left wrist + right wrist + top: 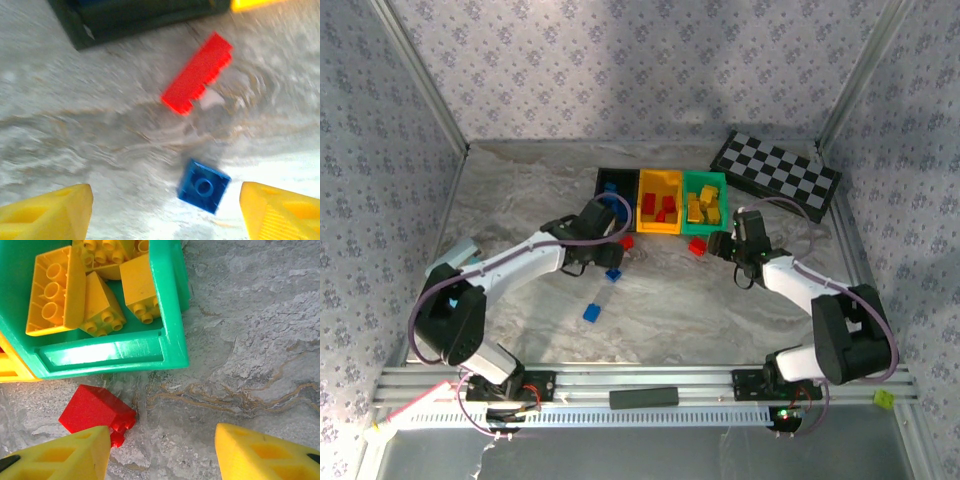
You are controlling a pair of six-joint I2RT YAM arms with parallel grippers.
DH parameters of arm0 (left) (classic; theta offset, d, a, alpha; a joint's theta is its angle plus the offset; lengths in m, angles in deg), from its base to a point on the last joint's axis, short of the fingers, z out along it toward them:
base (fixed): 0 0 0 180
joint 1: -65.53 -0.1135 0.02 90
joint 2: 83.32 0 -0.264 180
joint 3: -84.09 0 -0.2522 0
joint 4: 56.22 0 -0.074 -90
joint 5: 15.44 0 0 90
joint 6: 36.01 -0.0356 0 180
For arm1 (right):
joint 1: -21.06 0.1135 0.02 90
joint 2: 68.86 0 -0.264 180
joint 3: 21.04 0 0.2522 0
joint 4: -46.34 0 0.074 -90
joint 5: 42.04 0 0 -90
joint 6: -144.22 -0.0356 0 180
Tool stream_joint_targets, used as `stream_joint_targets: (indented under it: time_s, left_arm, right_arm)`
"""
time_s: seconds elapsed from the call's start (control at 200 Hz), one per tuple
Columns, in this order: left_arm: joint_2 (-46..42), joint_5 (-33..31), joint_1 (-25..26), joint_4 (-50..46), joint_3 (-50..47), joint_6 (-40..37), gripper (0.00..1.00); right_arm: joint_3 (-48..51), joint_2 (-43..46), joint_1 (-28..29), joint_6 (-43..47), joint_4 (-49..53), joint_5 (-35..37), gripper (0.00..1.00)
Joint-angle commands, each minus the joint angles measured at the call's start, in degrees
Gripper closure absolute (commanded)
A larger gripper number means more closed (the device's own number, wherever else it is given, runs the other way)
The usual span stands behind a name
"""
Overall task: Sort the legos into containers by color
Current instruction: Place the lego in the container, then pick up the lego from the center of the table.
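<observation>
We've got yellow studded bricks (100,305) in the green plastic bin (110,352) & red bricks (665,208) in the yellow-orange plastic bin (642,205); approx two red, two blue lie loose on the marbled table (720,300). Both ends gape wide, holding nothing: left gripper (165,210) over a small blue brick (203,186), right gripper (162,450) beside a red wedge brick (95,410) just outside the green bin

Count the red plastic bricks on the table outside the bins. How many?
2. One red plastic brick lies before the black plastic bin; the other before the green plastic bin. The arms may hide more.
</observation>
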Motion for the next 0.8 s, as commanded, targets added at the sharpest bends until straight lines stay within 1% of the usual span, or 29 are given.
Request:
stream_joint_targets:
  time_s: [0.0, 0.195, 0.34, 0.44, 0.59, 0.61, 0.645, 0.665, 0.755, 0.795]
  left_arm:
    - [-0.88, 5.07, 1.59, 3.84, -3.08, 0.27, 0.24]
    - [4.11, 7.43, 2.0, 3.15, -2.76, 0.7, 0.27]
    - [6.51, 7.37, 2.67, 2.97, -1.13, -0.36, 0.29]
    - [9.66, 7.42, 2.62, 1.48, 1.21, -0.53, 0.32]
    - [14.29, 5.4, 3.28, -1.24, 4.19, -0.9, 0.39]
    - [14.65, 5.15, 3.31, -1.55, 4.41, -0.83, 0.42]
    - [15.14, 4.73, 3.52, -2.03, 4.82, -0.66, 0.43]
    - [15.25, 4.53, 3.64, -2.18, 4.89, -0.63, 0.47]
    - [15.31, 3.55, 4.14, -2.25, 4.94, -0.81, 0.52]
    - [15.18, 2.78, 4.35, -2.38, 4.91, -0.73, 0.56]
  right_arm:
    - [-2.22, -1.81, 0.36, -0.39, 0.16, -0.67, 0.41]
    - [-2.87, -3.15, 0.88, -0.48, -0.01, -0.84, 0.41]
    - [-2.95, -2.85, 0.93, -0.3, 0.13, -0.5, 0.41]
    - [-2.98, -2.88, 0.94, -0.3, 0.33, -0.5, 0.41]
    - [-2.91, -2.61, 0.93, -0.22, 0.33, -0.49, 0.41]
    - [-2.93, -2.66, 0.95, -0.22, 0.36, -0.48, 0.41]
    - [-2.91, -2.59, 0.93, -0.19, 0.49, -0.32, 0.41]
    - [-2.9, -2.66, 0.97, -0.16, 0.49, -0.27, 0.41]
    - [-3.03, -2.51, 0.95, -0.13, 0.55, -0.44, 0.41]
    - [-2.94, -2.52, 0.89, -0.13, 0.4, -0.41, 0.41]
